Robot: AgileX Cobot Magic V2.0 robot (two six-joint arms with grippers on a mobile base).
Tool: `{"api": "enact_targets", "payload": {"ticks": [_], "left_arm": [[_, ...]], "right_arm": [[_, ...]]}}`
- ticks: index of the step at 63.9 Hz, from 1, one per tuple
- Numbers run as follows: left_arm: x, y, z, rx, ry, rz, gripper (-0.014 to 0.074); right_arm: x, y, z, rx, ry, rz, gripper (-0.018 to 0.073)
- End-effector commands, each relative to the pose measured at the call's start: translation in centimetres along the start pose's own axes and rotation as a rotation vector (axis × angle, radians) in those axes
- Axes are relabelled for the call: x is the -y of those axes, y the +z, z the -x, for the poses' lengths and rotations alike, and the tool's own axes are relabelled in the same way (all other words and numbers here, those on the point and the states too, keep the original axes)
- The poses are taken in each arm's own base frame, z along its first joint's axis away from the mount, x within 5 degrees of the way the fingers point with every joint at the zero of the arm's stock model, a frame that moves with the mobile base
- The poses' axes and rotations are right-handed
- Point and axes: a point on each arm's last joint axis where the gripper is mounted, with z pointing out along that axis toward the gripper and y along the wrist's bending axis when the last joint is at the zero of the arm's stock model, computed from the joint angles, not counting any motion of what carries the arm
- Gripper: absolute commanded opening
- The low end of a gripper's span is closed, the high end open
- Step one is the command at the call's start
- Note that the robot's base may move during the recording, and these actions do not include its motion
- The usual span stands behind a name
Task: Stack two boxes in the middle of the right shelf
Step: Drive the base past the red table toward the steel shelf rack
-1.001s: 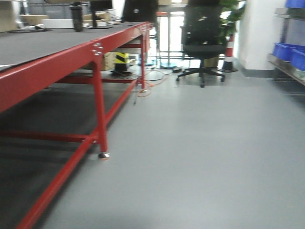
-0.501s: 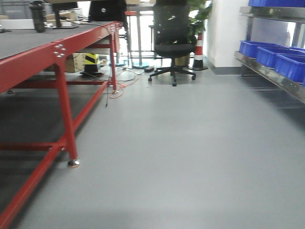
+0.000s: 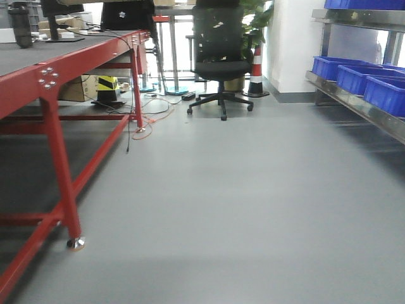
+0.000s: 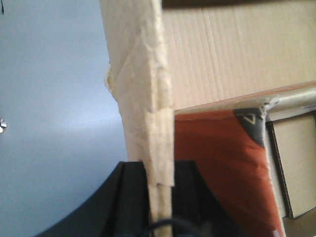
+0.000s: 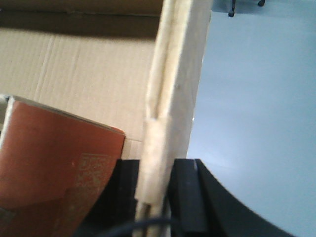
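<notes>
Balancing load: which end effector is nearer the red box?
Left. The left end effector clamps the carton wall beside the red box; the right end effector clamps one farther off.

The front camera is looking low along the smooth grey floor. Both wrist cameras are peering closely at the brown corrugated cardboard carton, sharing that floor.

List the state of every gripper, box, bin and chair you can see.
Left gripper: shut on a side wall of the plain brown corrugated cardboard carton.
Right gripper: shut on its opposite wall.
Carton: open-topped, held between both grippers.
Red-printed cardboard box: lying inside the carton, ungripped.
Blue plastic bins: standing on the stainless-steel shelf.
Black office chair: upright, empty.
</notes>
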Motion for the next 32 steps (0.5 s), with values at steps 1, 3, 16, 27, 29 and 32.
{"api": "enact_targets", "payload": {"ticks": [1, 3, 16, 27, 29, 32], "left_arm": [[-0.25, -0.95, 0.49, 0.058, 0.006, 0.019, -0.0111], [-0.25, -0.95, 0.49, 0.058, 0.006, 0.019, -0.0111], [-0.25, -0.95, 0.49, 0.058, 0.006, 0.019, -0.0111], [-0.25, -0.95, 0.49, 0.058, 0.006, 0.019, -0.0111], [-0.25, -0.87, 0.49, 0.056, 0.006, 0.020, -0.0111], [-0.25, -0.87, 0.49, 0.056, 0.006, 0.020, -0.0111]], "right_arm": [[0.44, -0.91, 0.78, 0.077, -0.030, -0.049, -0.0162], [0.44, -0.91, 0.78, 0.077, -0.030, -0.049, -0.0162], [0.44, -0.91, 0.78, 0.077, -0.030, -0.049, -0.0162], [0.44, -0.91, 0.78, 0.077, -0.030, -0.049, -0.0162], [0.44, -0.91, 0.78, 0.077, -0.030, -0.049, -0.0162], [0.44, -0.91, 0.78, 0.077, -0.030, -0.049, -0.0162]]}}
